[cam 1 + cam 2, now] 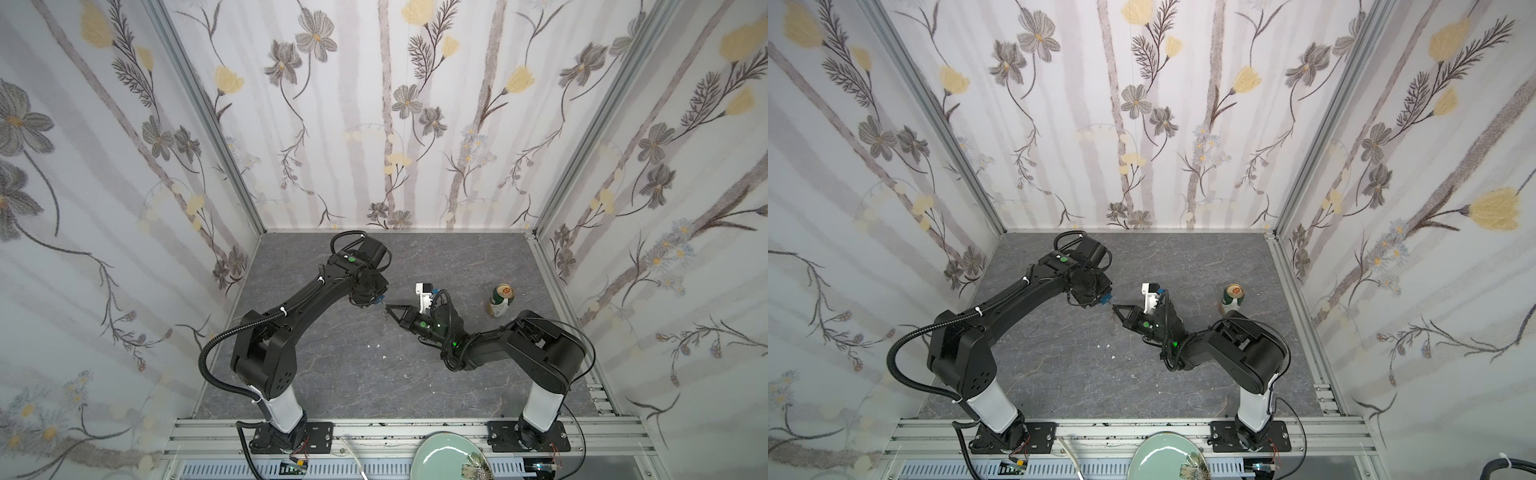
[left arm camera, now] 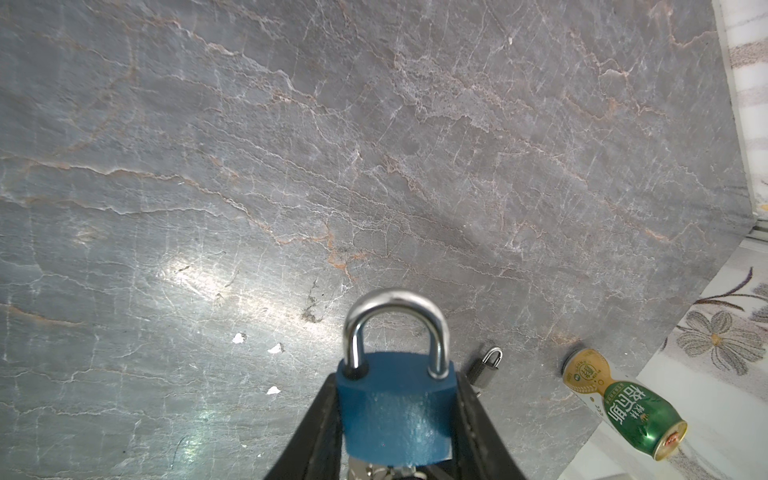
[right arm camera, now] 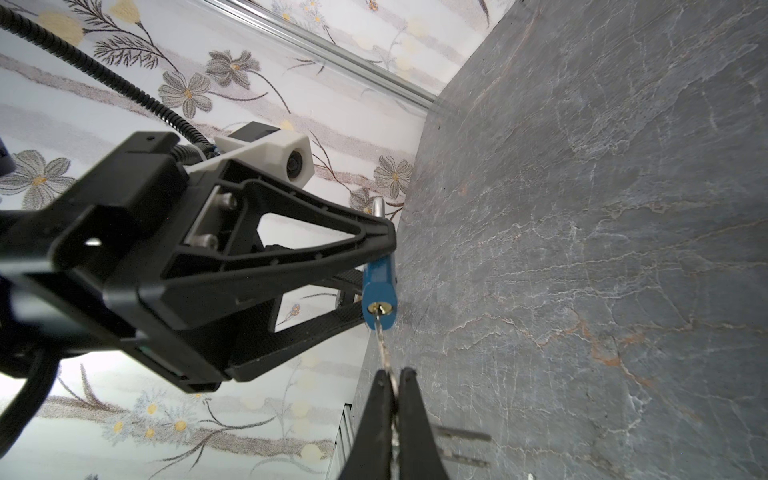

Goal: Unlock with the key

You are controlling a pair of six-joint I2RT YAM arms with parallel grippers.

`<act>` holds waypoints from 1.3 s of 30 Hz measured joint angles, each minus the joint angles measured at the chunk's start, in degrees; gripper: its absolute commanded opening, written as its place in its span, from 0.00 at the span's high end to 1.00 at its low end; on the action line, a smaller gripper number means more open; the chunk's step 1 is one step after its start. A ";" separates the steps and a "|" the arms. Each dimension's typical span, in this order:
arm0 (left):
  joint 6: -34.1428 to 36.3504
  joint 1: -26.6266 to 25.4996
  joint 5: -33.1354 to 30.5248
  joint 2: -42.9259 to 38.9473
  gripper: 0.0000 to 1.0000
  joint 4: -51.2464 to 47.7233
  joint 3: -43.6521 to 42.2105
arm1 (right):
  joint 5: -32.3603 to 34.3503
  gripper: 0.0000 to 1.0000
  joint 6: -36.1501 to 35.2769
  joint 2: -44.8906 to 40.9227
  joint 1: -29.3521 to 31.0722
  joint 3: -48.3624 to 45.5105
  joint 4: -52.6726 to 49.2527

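My left gripper (image 2: 395, 415) is shut on a blue padlock (image 2: 395, 411) with a steel shackle, held above the grey table; the padlock (image 1: 379, 300) shows as a small blue spot in both top views. In the right wrist view the padlock (image 3: 379, 291) faces me with its brass keyhole, and a thin silver key (image 3: 382, 345) runs from that keyhole to my right gripper (image 3: 394, 378), which is shut on the key. Whether the key's tip is inside the keyhole or only touching it I cannot tell. In both top views my right gripper (image 1: 1115, 308) points left at the padlock (image 1: 1105, 299).
A green and cream drink can (image 1: 500, 300) stands on the table to the right of the grippers. A small dark padlock (image 2: 484, 365) lies on the table beyond the blue one. White crumbs (image 2: 274, 348) dot the marble surface. A pale green plate (image 1: 446, 457) sits off the front edge.
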 measured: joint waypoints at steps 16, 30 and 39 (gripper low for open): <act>-0.02 -0.28 -0.26 0.04 0.77 0.61 0.02 | 0.00 1.00 0.00 0.31 0.00 0.50 -0.55; 0.00 -0.87 -0.57 0.11 0.78 0.61 0.22 | 0.26 1.00 0.00 -0.28 0.00 0.09 -0.83; -0.02 -2.29 -2.19 1.22 0.79 1.09 -0.13 | 0.68 1.00 -0.07 -0.57 -0.02 0.04 -2.86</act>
